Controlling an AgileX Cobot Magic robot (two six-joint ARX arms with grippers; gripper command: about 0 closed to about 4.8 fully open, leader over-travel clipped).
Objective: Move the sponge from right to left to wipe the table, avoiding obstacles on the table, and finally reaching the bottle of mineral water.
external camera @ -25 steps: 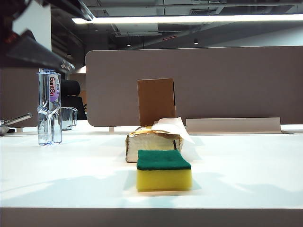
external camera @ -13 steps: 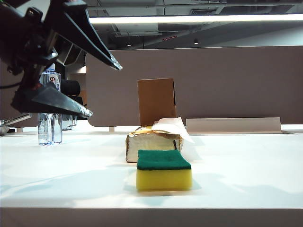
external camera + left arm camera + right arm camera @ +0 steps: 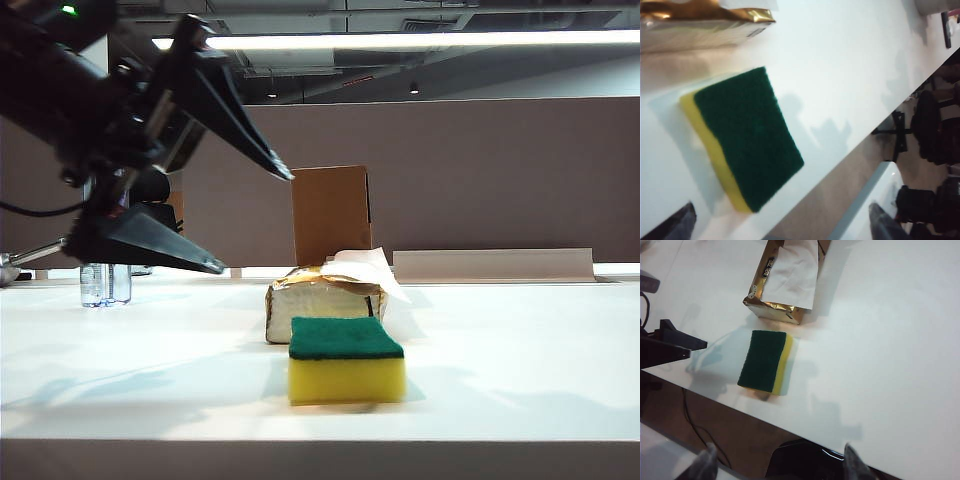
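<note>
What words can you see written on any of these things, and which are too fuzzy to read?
No words can be read.
Tissue box: small dark print on its end, too small to read.
Bottle of mineral water: label hidden behind the left gripper.
Sponge: no writing.

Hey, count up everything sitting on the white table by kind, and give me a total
Sponge: 1
Tissue box: 1
Bottle of mineral water, mostly hidden behind the open left gripper: 1
Glass mug, mostly hidden behind the left gripper: 1
Total: at least 4
</note>
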